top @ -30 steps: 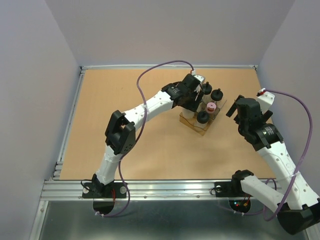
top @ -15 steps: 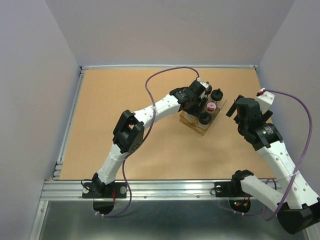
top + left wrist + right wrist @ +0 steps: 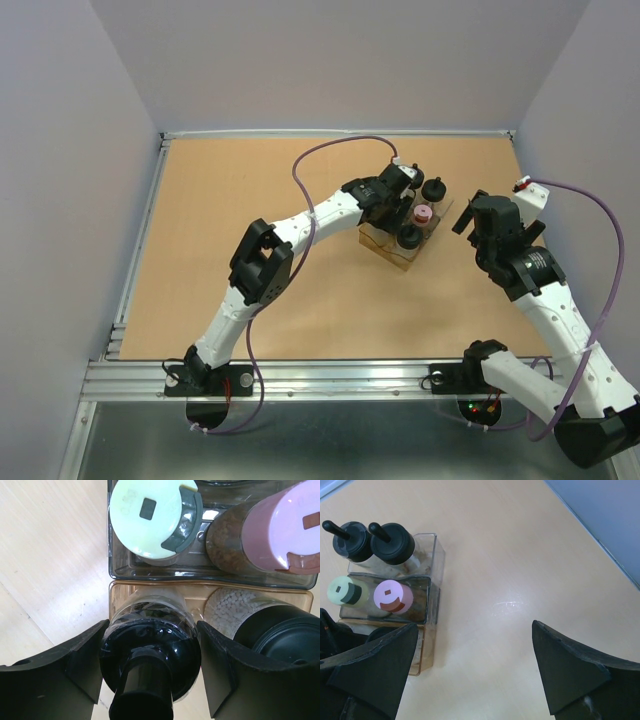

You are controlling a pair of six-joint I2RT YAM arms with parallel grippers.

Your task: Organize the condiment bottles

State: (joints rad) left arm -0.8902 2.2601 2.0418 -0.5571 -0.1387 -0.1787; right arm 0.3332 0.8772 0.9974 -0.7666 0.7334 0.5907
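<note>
Several condiment bottles stand in three clear boxes set side by side. My left gripper (image 3: 150, 666) (image 3: 391, 203) is shut on a black-capped spout bottle (image 3: 148, 630), held in the amber box (image 3: 120, 591) beside a black-capped bottle of white granules (image 3: 280, 632). In the middle box are a yellow-green-capped bottle (image 3: 150, 515) (image 3: 341, 590) and a pink-capped bottle (image 3: 295, 530) (image 3: 392, 596) (image 3: 423, 213). Two black spout bottles (image 3: 350, 541) (image 3: 394, 544) fill the far box. My right gripper (image 3: 475, 675) (image 3: 478, 226) hangs open over bare table to the right of the boxes.
The boxes (image 3: 398, 252) sit right of centre on the tan table (image 3: 250, 220). A metal rail (image 3: 140, 230) edges the left side, and grey walls (image 3: 590, 110) close in at the right and back. My left arm's purple cable (image 3: 330, 150) arcs above the boxes.
My left arm has moved down with the black spout bottle, lowering it into the amber box. The right arm has not moved.
</note>
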